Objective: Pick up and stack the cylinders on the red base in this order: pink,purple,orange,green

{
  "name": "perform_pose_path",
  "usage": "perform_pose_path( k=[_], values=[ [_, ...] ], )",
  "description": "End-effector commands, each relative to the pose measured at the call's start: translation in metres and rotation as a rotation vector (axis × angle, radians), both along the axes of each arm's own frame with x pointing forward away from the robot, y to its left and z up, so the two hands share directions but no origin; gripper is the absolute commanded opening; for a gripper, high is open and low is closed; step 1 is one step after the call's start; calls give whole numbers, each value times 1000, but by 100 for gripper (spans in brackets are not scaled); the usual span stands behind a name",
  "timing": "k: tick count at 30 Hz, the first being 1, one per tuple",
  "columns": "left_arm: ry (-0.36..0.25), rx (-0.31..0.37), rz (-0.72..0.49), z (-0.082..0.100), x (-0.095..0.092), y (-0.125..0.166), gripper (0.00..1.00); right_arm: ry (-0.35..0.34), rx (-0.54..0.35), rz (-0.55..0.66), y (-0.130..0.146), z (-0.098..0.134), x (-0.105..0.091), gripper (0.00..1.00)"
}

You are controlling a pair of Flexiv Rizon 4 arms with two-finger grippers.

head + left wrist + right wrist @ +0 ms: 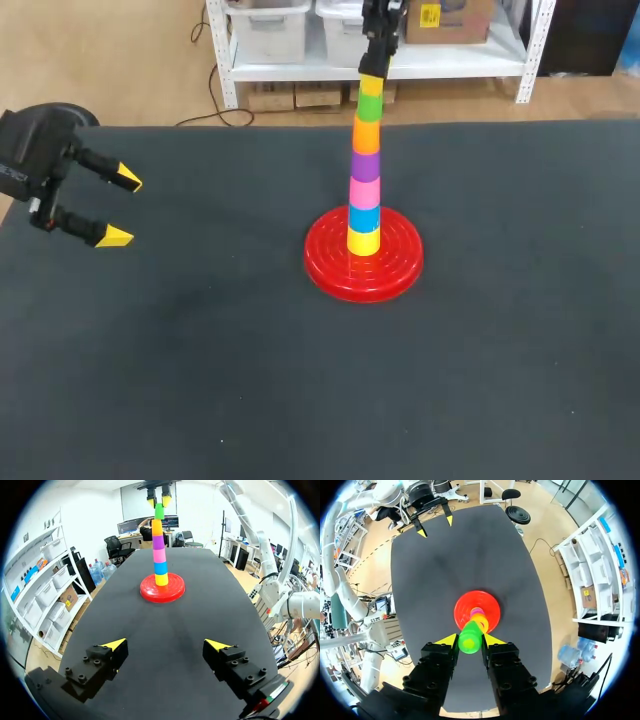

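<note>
A black table [180,380] carries 1 red base [325,270].

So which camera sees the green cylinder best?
Left wrist view: the green cylinder shows side-on atop the stack. The right wrist view sees only its top, in the right gripper; the head view looks down on it.

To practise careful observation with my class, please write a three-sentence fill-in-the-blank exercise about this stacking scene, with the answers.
1. The top cylinder, gripped between the right gripper's fingers, is coloured ____.
2. The orange cylinder sits directly on the ____ one.
3. The left gripper, far from the red base, has its fingers ____.
Missing words: green; purple; open.
</note>
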State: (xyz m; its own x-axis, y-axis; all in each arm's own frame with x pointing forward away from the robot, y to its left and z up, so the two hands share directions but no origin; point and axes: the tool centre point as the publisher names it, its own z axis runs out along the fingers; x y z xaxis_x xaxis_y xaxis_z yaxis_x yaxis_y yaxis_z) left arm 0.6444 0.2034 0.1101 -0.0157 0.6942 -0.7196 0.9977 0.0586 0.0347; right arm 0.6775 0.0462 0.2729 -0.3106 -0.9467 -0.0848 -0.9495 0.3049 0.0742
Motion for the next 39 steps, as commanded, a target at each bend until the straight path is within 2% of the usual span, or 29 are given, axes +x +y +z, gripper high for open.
perform_pose_path(
  k=[1, 13, 39],
  values=[
    [-4, -2, 1, -1, -1, 1, 100, 13, 0, 1, 1, -1, 5, 0],
    [-4, -2, 1, -1, -1, 1, 100, 8, 2, 2, 0, 3, 7, 0],
    [-4, -2, 1, -1, -1, 1, 100, 64, -40, -7, -1, -11, 8, 0]
  ],
)
